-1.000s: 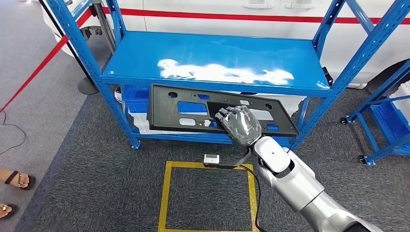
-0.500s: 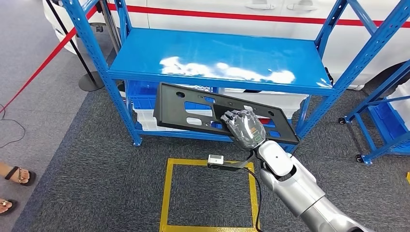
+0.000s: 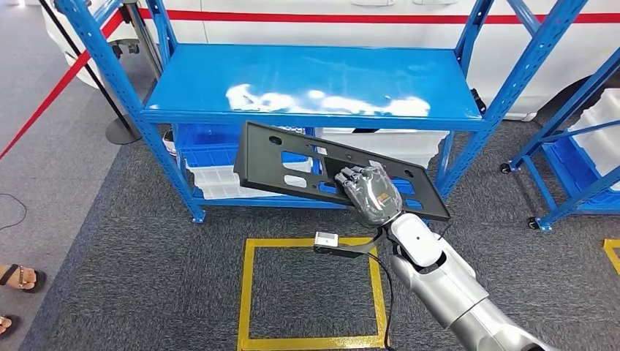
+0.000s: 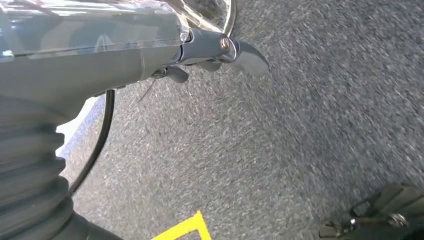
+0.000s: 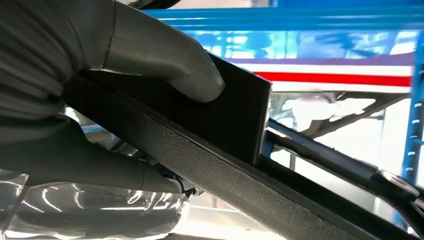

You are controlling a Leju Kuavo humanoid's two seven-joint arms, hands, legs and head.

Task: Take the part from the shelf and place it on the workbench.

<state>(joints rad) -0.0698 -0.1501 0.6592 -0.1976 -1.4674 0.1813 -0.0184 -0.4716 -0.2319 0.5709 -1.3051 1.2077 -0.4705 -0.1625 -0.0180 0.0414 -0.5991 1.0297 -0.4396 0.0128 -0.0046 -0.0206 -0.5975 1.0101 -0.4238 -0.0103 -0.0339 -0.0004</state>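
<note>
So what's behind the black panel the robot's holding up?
Behind the black panel are the blue shelf's lower level and white bins, glimpsed through its cutouts. The rest there is covered.

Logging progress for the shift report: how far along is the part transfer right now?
Done: the black part is off the blue shelf, whose top level is bare. In hand: the right hand grips the part in the air in front of the shelf, tilted. Left: carrying it to the workbench and setting it down.
</note>
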